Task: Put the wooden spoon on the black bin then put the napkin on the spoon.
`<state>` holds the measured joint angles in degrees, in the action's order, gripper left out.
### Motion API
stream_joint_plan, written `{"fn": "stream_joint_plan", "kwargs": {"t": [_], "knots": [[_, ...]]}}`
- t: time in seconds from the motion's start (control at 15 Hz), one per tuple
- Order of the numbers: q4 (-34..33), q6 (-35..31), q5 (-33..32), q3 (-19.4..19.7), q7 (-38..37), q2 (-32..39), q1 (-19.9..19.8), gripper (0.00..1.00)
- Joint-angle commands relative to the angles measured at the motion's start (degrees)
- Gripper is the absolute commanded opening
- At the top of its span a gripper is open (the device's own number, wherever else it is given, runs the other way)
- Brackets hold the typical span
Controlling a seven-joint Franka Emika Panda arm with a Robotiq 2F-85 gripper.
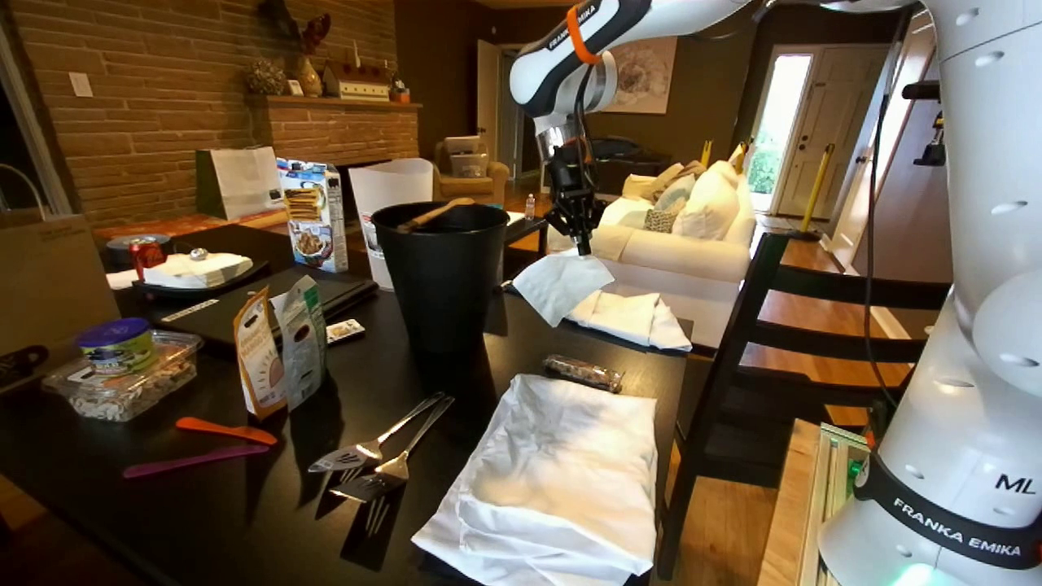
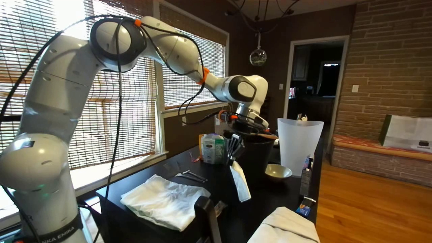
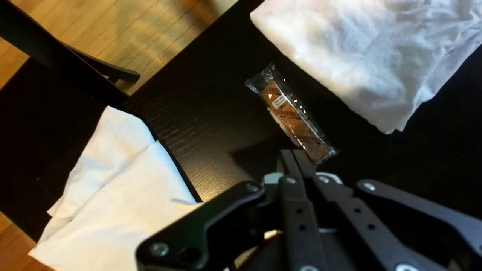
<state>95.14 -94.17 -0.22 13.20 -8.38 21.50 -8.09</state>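
Okay, gripper clamped tight on white napkin, hanging beside black bin, apart from it; wooden spoon across bin's mouth.

Gripper: black. Napkin, below gripper: plain white. Waste bin, beside gripper: solid black. Wooden spoon, also beside gripper: light brown. Table, beneath gripper: black. Snack packet, below gripper: brown, white-labelled. Cushion, beyond gripper in an exterior view: dark-and-light pattern.
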Motion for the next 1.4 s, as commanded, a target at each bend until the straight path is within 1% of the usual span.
{"fn": "stream_joint_plan", "kwargs": {"t": [0.0, 0.27, 0.53, 0.73, 1.0, 1.33], "knots": [[-5.0, 6.81, -2.02, -1.48, 2.19, -0.77, -0.74, 0.0], [-11.83, 12.41, -2.99, -2.51, 3.43, -0.85, -0.38, 0.0], [-19.78, 16.58, -2.76, -3.71, 3.41, -0.22, -0.12, 0.0], [-25.87, 18.4, -2.75, -4.68, 3.82, 0.72, 0.18, 0.0], [-31.83, 18.46, -3.8, -5.78, 5.1, 1.92, 0.97, 0.0], [-35.83, 14.9, -7.57, -6.17, 7.4, 4.29, 3.54, 0.0]]}}
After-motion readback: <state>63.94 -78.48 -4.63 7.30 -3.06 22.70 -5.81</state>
